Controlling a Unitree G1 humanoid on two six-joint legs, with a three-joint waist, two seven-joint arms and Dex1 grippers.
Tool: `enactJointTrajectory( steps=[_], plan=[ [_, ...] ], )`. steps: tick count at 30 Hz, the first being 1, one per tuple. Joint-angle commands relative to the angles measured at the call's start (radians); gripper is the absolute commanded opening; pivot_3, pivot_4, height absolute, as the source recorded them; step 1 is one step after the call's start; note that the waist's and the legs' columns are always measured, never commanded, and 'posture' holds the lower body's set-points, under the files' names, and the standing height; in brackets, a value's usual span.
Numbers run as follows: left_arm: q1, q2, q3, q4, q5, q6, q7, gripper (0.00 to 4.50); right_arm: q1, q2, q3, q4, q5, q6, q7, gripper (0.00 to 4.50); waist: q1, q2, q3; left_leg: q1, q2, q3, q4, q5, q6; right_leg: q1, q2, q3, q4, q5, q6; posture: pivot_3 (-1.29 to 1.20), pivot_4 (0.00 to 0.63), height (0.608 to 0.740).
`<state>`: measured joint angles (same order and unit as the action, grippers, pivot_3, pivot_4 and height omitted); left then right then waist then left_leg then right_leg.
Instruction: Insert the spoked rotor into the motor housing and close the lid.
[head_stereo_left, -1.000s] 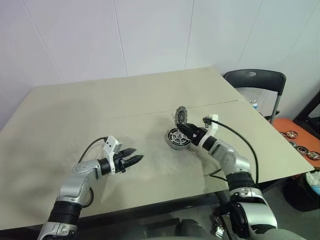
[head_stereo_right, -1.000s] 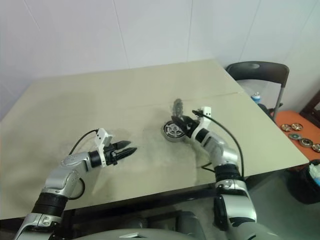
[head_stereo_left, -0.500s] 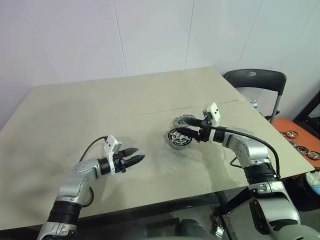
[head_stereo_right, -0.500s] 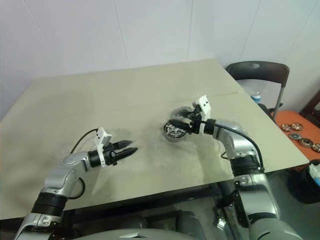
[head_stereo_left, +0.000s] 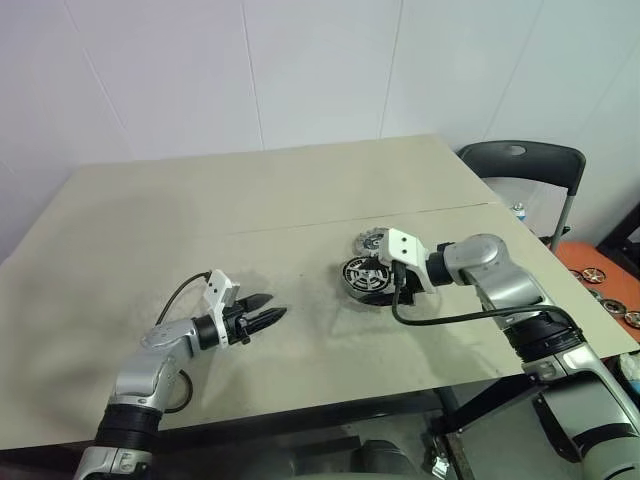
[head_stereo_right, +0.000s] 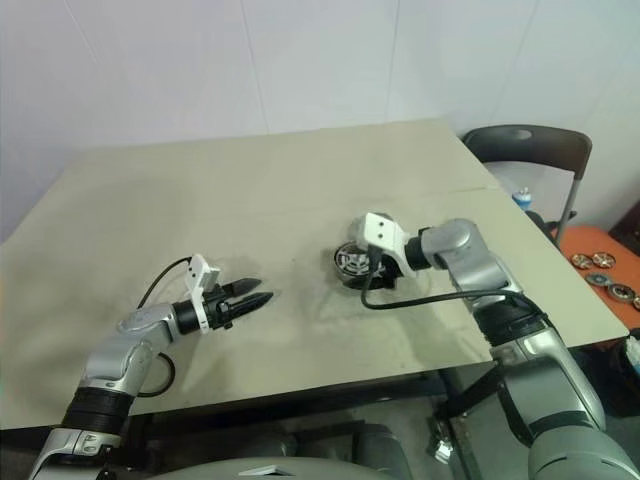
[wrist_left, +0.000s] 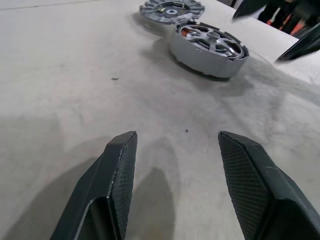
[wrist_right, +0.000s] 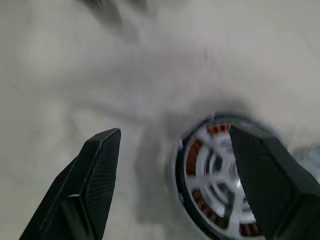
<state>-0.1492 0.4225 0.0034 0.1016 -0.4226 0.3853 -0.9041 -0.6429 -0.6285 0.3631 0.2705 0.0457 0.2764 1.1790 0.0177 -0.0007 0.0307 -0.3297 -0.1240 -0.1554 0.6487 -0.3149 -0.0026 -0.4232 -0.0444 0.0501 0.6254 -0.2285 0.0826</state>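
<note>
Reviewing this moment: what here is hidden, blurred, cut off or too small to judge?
- Whether the spoked rotor sits fully down in the motor housing: the right wrist view is blurred, the head views too small.
- The right gripper: in the head views its fingers partly hide under the white wrist block.
- The lid: its far side is cut off by the left wrist view's edge.
- The small discs on the floor: too small to identify.

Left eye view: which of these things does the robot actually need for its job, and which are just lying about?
For the job:
- motor housing
- spoked rotor, sitting in the housing
- lid, flat on the table beside the housing

Just lying about:
- chair
- small wheels on the floor past the table
</note>
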Motion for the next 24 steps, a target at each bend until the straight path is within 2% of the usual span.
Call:
enactJointTrajectory(
  steps=[1, 5, 6, 8, 13, 22, 24],
  plan=[
    [-0.007, 0.005, 0.02, -0.036, -0.008, -0.015, 0.004, 2.75, -0.011, 0.012, 0.006, 0.046, -0.054, -0.061, -0.036, 3.59, -0.002, 0.0, 0.0, -0.001, 0.0, 0.0, 0.0, 0.0, 0.0, -0.001, 0.0, 0.0, 0.0, 0.0, 0.0, 0.0, 0.0, 0.74],
    [-0.009, 0.008, 0.02, -0.035, -0.006, -0.016, 0.002, 2.75, -0.016, 0.009, 0.017, 0.105, -0.116, -0.119, -0.071, 3.59, -0.003, 0.0, 0.0, -0.005, 0.0, 0.0, 0.001, 0.002, -0.004, -0.005, 0.0, 0.0, 0.0, 0.0, 0.0, 0.0, 0.0, 0.74],
    [-0.011, 0.009, 0.02, -0.033, -0.005, -0.017, 0.002, 2.75, -0.018, 0.007, 0.017, 0.114, -0.124, -0.13, -0.071, 3.42, -0.003, 0.0, 0.0, -0.005, 0.0, 0.0, 0.001, 0.002, -0.004, -0.005, 0.0, 0.0, 0.0, 0.0, 0.0, 0.0, 0.0, 0.74],
    [-0.013, 0.01, 0.019, -0.03, -0.004, -0.018, 0.001, 2.75, -0.018, 0.006, 0.014, 0.117, -0.127, -0.141, -0.064, 2.97, -0.003, -0.001, 0.0, -0.005, 0.0, 0.0, 0.002, 0.0, -0.001, -0.004, 0.0, 0.0, 0.001, 0.0, 0.0, 0.0, 0.0, 0.74],
    [-0.02, 0.01, 0.017, -0.025, -0.001, -0.018, 0.003, 2.75, -0.006, 0.014, 0.003, 0.085, -0.124, -0.139, -0.06, 1.3, -0.003, -0.001, -0.001, -0.004, 0.0, 0.0, 0.003, 0.0, 0.0, -0.003, 0.0, 0.0, 0.002, 0.0, 0.0, 0.0, 0.0, 0.74],
    [-0.02, 0.007, 0.016, -0.017, 0.004, -0.025, 0.013, 2.75, -0.02, 0.003, -0.001, 0.084, -0.133, -0.145, -0.043, 1.3, -0.003, -0.001, -0.001, -0.004, 0.0, 0.0, 0.004, 0.0, -0.001, -0.004, 0.0, 0.0, 0.003, 0.0, 0.0, 0.0, 0.0, 0.74],
    [-0.018, 0.007, 0.016, -0.017, 0.005, -0.027, 0.016, 2.75, -0.013, 0.003, 0.005, 0.078, -0.126, -0.143, -0.022, 0.93, -0.002, -0.001, -0.001, -0.004, 0.0, 0.0, 0.004, 0.0, -0.001, -0.004, 0.0, 0.0, 0.003, 0.0, 0.0, 0.0, 0.0, 0.74]
  ],
)
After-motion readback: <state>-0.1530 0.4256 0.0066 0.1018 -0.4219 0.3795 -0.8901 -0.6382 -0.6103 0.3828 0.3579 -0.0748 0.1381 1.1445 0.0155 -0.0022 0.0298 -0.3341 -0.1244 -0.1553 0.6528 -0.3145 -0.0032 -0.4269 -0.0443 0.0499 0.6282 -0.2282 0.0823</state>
